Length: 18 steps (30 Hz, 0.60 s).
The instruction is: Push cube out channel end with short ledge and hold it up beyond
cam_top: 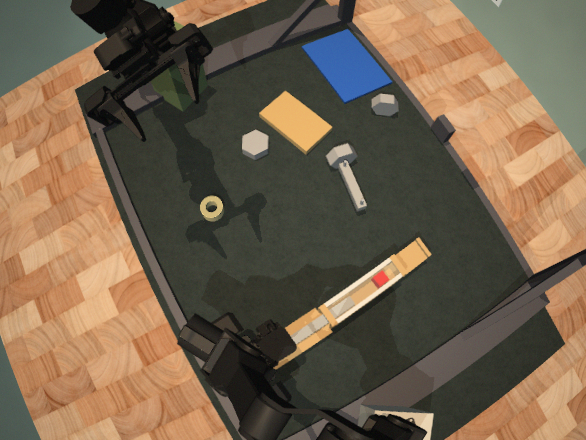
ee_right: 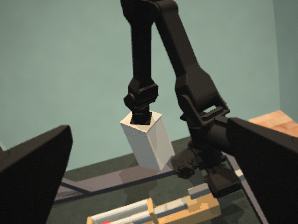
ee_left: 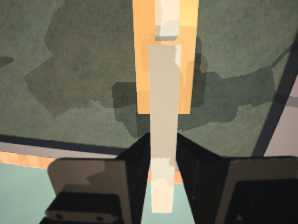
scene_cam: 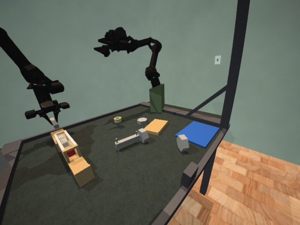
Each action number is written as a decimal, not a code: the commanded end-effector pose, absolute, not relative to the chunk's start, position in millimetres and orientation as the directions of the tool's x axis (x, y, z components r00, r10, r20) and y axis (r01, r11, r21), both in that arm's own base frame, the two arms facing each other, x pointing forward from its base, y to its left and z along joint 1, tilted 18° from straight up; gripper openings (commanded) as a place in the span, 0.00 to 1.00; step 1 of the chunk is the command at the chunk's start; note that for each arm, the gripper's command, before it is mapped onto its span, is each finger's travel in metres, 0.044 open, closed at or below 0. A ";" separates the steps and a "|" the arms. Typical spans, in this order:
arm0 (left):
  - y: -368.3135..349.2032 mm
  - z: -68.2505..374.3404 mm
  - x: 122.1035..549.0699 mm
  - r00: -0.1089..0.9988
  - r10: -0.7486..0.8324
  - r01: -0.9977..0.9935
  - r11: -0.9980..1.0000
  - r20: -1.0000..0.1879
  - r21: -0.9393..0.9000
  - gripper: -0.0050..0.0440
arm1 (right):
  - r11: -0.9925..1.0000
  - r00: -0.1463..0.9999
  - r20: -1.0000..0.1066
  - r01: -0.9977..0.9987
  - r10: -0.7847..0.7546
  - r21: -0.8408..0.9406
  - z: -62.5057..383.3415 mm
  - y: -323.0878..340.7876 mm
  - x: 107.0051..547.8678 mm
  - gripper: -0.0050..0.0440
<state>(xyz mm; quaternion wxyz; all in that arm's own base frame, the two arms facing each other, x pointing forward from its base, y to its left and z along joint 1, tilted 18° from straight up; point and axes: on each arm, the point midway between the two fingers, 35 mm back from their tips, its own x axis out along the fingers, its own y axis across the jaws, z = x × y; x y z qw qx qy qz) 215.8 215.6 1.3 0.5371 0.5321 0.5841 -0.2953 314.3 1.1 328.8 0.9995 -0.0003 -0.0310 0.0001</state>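
The wooden channel (cam_top: 357,282) (ee_left: 142,75) lies at lower centre in the top view. The red cube (cam_top: 380,279) (scene_cam: 71,153) is inside, near the short ledge (cam_top: 412,254) (scene_cam: 80,165) with the raised lip. A grey bar (cam_top: 342,306) (ee_left: 167,20) lies inside the channel, reaching onto the longer ledge. My left gripper (scene_cam: 54,123) (ee_left: 161,137) is shut on a second pale bar (ee_left: 165,85), whose tip overlaps the longer ledge in the left wrist view; contact is unclear. My right gripper (cam_top: 170,120) (scene_cam: 97,44) is open and empty, high at the far side.
A grey handled piece (cam_top: 352,185) touches a hexagonal block (cam_top: 341,155). Another hexagonal block (cam_top: 255,144) stands near a tan slab (cam_top: 295,121); a third (cam_top: 385,104) is by the blue mat (cam_top: 346,65). A yellow ring (cam_top: 210,204) lies at left. Raised rails edge the table.
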 end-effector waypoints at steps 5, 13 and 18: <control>217.9 -2.6 218.3 0.150 0.305 0.937 0.260 -0.941 0.233 0.10 | 1.000 0.997 0.082 0.001 -0.001 0.000 337.0 1.1 312.2 0.92; 219.7 -11.5 219.0 0.145 0.301 0.939 0.259 -0.942 0.227 0.10 | 1.000 0.997 0.082 0.001 -0.001 0.000 337.0 1.1 312.2 0.92; 220.5 -15.4 219.3 0.144 0.300 0.939 0.259 -0.943 0.226 0.10 | 1.000 0.997 0.082 0.001 -0.001 0.000 337.0 1.1 312.2 0.92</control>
